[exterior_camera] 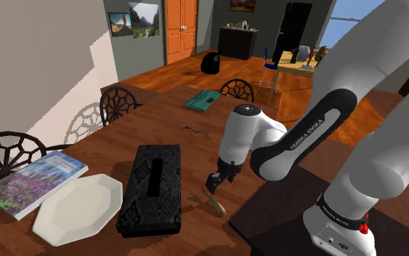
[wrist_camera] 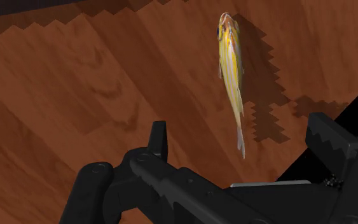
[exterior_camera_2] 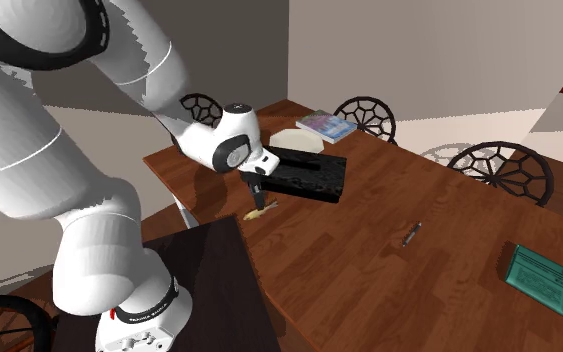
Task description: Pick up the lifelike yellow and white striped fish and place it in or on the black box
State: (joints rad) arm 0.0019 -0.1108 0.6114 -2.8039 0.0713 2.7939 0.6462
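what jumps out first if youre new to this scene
The big white robot arm dominates, bent down so its black gripper hangs open just above a slim yellow and white striped fish on the brown wooden table. Beside them, towards the shoulder view's left, lies a long black textured box, then a white octagonal plate.

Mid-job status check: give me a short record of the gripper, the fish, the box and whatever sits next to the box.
gripper: open, low over the table, holding nothing
fish: lying flat on the table just under the gripper, not clasped
black box: on the table, to the shoulder view's left of the fish, apart from it
beside box: white plate, then a book further left
step: fish not yet grasped
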